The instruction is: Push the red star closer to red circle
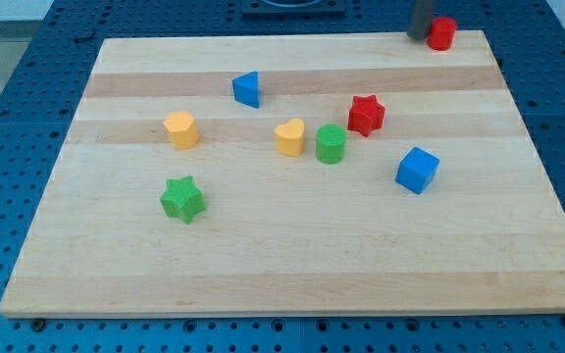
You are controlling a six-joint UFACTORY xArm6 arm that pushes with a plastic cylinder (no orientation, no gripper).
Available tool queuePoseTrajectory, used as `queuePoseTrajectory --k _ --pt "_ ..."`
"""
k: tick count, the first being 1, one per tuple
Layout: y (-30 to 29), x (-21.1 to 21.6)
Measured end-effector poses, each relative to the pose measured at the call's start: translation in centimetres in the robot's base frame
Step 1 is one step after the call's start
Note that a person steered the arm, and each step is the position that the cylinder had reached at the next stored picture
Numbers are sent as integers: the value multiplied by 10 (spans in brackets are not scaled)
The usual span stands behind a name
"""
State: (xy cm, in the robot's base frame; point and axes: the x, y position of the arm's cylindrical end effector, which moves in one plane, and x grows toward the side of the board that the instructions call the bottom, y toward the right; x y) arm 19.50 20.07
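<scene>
So the red star (366, 115) is sitting a bit right of the middle of the desk (263, 265), nothing touching it. Closest neighbour is the green cylinder (331, 144), just down-left of it, with the yellow heart (289, 137) right beside that one. The blue cube (418, 169) is sitting lower right of the star, clearly apart.

The red circle (442, 33) is way up at the view's top right corner of the desk, basically on the edge. So the star and the circle are well apart, and the star needs to be travelling up and to the right to close that gap. Path between them is looking clear, no blocks in the way.

My tip (419, 36) is showing as a dark stub at the top edge of the view, parked just left of the red circle, maybe touching it, I can't tell. The end effector is just a rod, so there's nothing to open or close and it's not holding anything.

My guess is the tip is on the wrong side for now: it should be getting round to the star's lower-left, squeezing in near the green cylinder without bumping it.

Further out, a blue triangular block (247, 88), yellow hexagon-ish block (180, 128) and green star (182, 199) are all sitting off left, out of the way.
</scene>
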Motion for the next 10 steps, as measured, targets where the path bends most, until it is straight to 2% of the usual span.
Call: queuePoseTrajectory --k 1,2,5,8,10 --pt "7 0" --pt "-11 3" --pt "-64 89" --pt "-162 120" --pt "-173 159"
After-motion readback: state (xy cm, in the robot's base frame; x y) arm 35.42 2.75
